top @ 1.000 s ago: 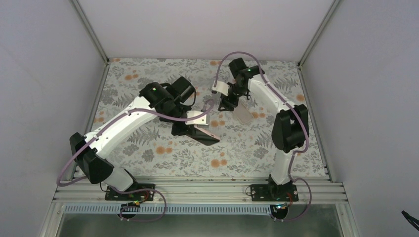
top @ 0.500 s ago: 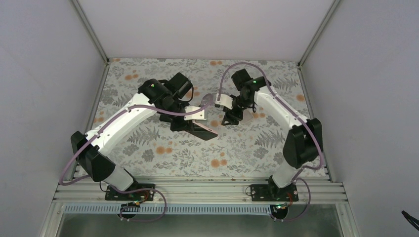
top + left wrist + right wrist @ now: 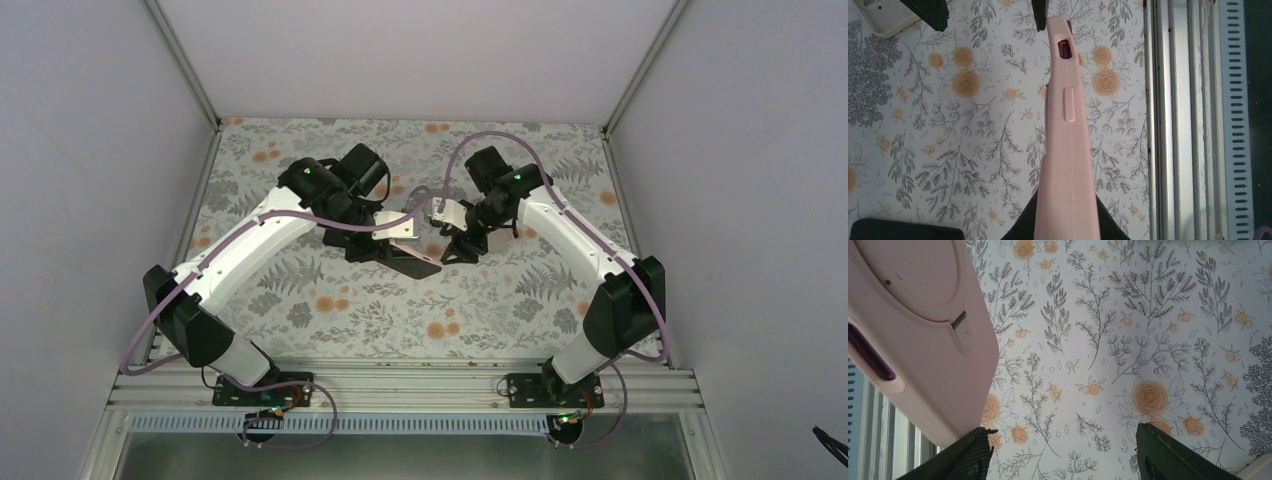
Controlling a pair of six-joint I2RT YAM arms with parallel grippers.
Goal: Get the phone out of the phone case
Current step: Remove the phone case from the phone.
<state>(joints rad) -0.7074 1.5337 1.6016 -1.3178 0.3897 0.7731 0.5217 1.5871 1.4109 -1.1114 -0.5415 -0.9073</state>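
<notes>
Presenting the phone case (image 3: 1066, 150) for stripping seems the step in hand: it is clenched edge-up in the left gripper (image 3: 378, 250), with the phone (image 3: 1063, 49) glimpsed inside through a slot. The right gripper (image 3: 1064, 442) is spread wide with nothing held, the case's free end just beside it. Next, that end must be straddled and pinched.

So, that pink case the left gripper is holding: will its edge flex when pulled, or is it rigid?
Probably flexible: the pink case has a matte rounded rim and moulded button bump, like silicone, so its lip should peel back. It likely grips rather than slips. With the phone visible through the cutout, the whole should feel stiff in the left gripper.
</notes>
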